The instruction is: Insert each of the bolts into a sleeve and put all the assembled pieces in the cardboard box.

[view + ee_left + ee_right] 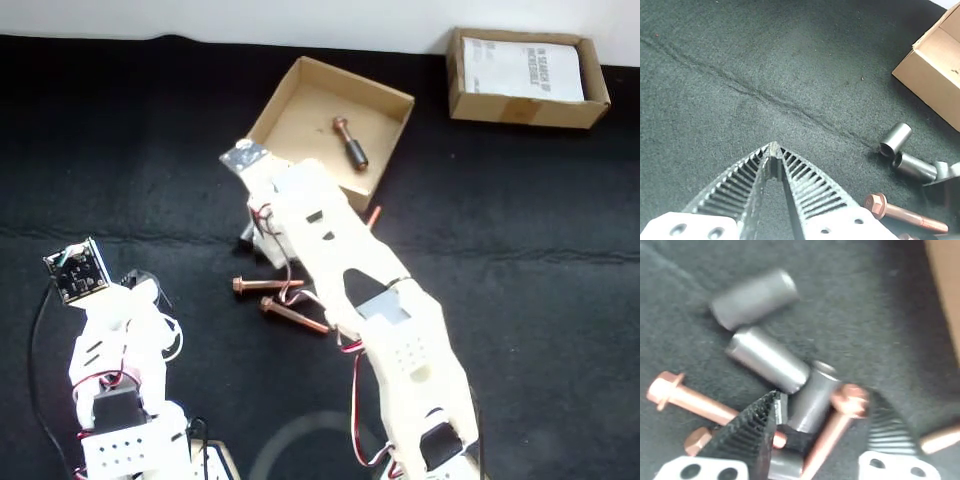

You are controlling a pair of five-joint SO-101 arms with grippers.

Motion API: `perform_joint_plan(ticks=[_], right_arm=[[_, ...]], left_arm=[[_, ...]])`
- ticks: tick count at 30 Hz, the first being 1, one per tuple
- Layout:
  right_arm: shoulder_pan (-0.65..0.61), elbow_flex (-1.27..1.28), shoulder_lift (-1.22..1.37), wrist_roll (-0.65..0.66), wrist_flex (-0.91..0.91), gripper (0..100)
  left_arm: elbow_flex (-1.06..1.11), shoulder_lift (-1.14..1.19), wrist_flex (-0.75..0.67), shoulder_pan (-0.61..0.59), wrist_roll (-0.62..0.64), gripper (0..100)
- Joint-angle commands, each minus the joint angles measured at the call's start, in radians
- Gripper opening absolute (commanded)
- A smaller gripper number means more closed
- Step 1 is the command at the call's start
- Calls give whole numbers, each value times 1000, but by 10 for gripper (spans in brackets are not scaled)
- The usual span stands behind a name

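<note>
My right gripper [824,407] is open low over a cluster of parts on the black mat, just in front of the cardboard box [290,120]. A grey sleeve [812,397] and a copper bolt [840,412] lie between its fingers. Two more sleeves [754,297] [770,360] and two bolts [687,397] [700,440] lie beside them. One assembled bolt and sleeve [350,143] rests inside the box. My left gripper [774,150] is shut and holds nothing, hovering over bare mat short of two sleeves [895,140] [914,166] and a bolt [905,212].
The right arm [340,270] stretches from the table's front edge toward the box and covers part of the cluster. Two bolts [265,285] [295,315] show beside it. A second box [525,75] holding a printed sheet stands at the back right. The left arm [110,340] stays at the front left.
</note>
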Motion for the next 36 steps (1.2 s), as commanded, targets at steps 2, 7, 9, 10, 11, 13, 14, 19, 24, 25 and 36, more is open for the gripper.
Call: perform_joint_plan(ticks=[2,7,9,10,11,13,14,19,24,25,36], right_arm=[[8,-1,-7,3,-27,57],[4,-1,-7,3,-25,70],[5,-1,-7,6,-25,70],[8,-5,-7,8,-22,70],[10,-7,-8,9,-19,70],[24,-10,-18,11,-24,70],[28,-21,-19,12,-24,70],[25,-143,-8,98,58,155],[25,-193,-8,101,73,198],[25,-193,-8,101,70,198],[-27,-297,107,98,70,198]], left_arm=[[18,-27,-3,-8,5,9],[18,-27,-3,-8,5,9],[18,-27,-3,-8,5,9],[18,-27,-3,-8,5,9],[18,-27,-3,-8,5,9],[18,-27,-3,-8,5,9],[18,-27,-3,-8,5,9],[18,-27,-3,-8,5,9],[18,-27,-3,-8,3,9],[18,-27,-3,-8,3,9],[18,-30,-2,-8,2,9]])
